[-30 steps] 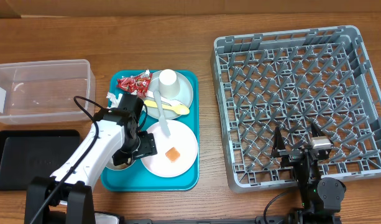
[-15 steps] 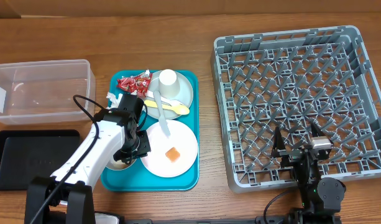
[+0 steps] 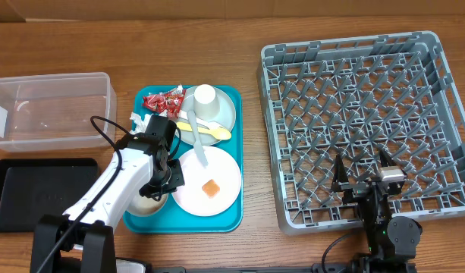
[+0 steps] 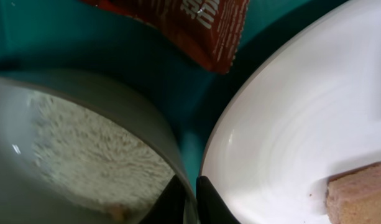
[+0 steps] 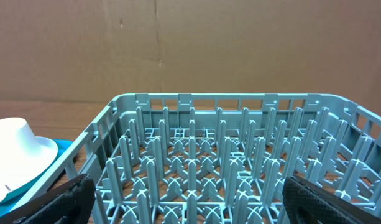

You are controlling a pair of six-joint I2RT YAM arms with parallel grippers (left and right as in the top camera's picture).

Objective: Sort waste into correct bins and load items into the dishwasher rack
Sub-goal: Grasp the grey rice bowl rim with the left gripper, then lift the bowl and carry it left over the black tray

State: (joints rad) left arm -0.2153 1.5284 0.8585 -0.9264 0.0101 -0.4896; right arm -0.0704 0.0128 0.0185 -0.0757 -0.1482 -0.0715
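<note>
Pinching the rim of the small white bowl (image 4: 146,124) with the left gripper (image 4: 191,198), just beside the pale pink plate (image 3: 217,168), only a thin strip of teal tray (image 3: 228,220) between. Up close only: rice (image 4: 84,155) inside. Spread wide at the dishwasher rack (image 3: 353,45) near edge: right gripper (image 3: 362,178).

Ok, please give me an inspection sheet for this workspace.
Surface: brown wooden table.
Job's things: large grey plastic rack, clear plastic tub and black rectangular tray look empty; pale round plate with orange cube, grey-green round plate, white cup, yellow plastic spoon, pale plastic knife, red shiny wrappers, crumpled white tissue on flat teal tray.
Clutter: nothing seen.
Grippers: left gripper shut on small bowl of white rice; right gripper open at rack.
Cables: black cable at left arm.
Surroundings: brown cardboard wall.
</note>
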